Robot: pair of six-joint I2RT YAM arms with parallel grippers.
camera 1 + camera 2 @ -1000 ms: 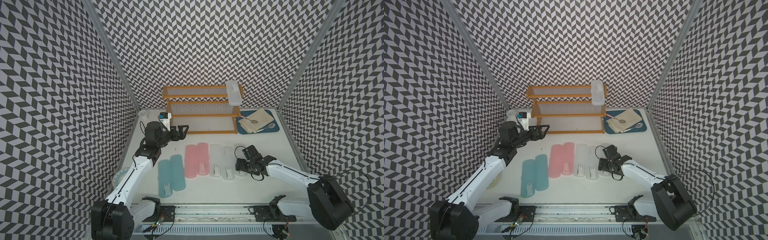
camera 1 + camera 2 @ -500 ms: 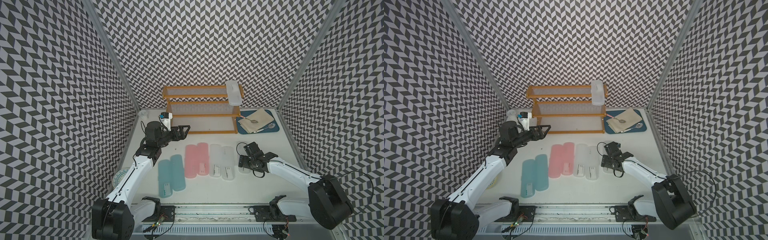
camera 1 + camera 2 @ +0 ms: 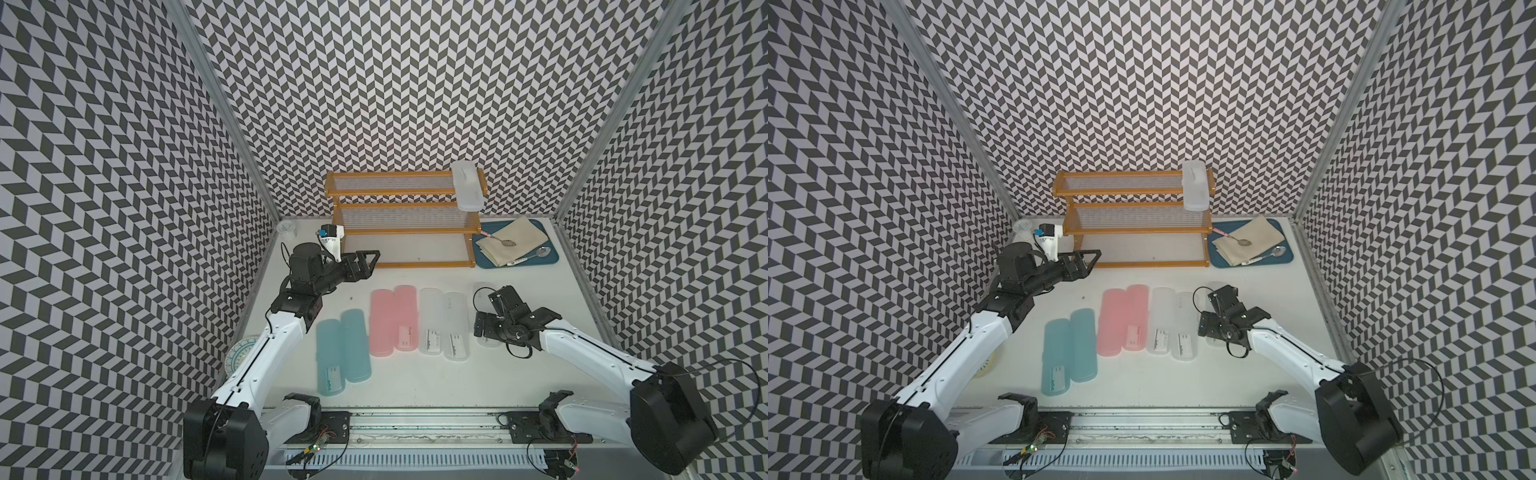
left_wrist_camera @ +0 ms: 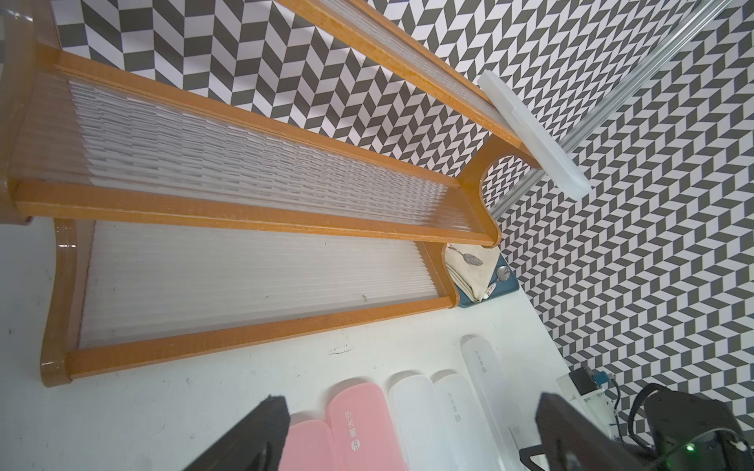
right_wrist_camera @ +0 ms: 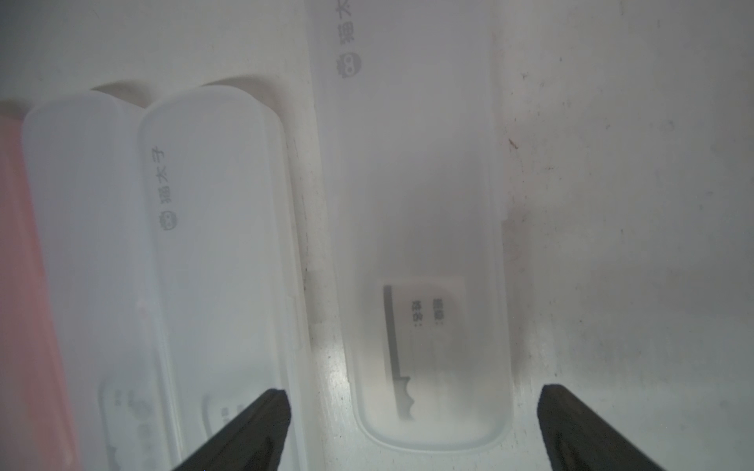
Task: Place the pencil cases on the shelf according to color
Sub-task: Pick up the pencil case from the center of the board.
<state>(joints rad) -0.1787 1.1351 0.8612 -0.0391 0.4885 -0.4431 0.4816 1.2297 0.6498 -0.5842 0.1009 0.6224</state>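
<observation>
The shelf (image 3: 401, 220) (image 3: 1133, 216) (image 4: 245, 204) stands at the back, and one white pencil case (image 3: 468, 185) (image 4: 530, 130) lies across the right end of its top tier. On the table lie two teal cases (image 3: 341, 351), two pink cases (image 3: 392, 322) and two white cases (image 3: 442, 326). A third white case (image 3: 481, 291) (image 5: 416, 204) lies further right, partly hidden under my right gripper (image 3: 487, 332) (image 5: 412, 407). That gripper is open, its fingertips (image 5: 269, 407) either side of the case's labelled end. My left gripper (image 3: 370, 259) (image 4: 408, 403) hovers open and empty before the shelf's left end.
A blue tray (image 3: 548, 259) with beige cloth and spoons sits right of the shelf. A clear cup (image 3: 286, 228) stands in the back left corner. A patterned plate (image 3: 239, 353) lies by the left wall beside the left arm.
My right gripper's jaws have opened wider over the rightmost white case. The left arm has hardly moved.
</observation>
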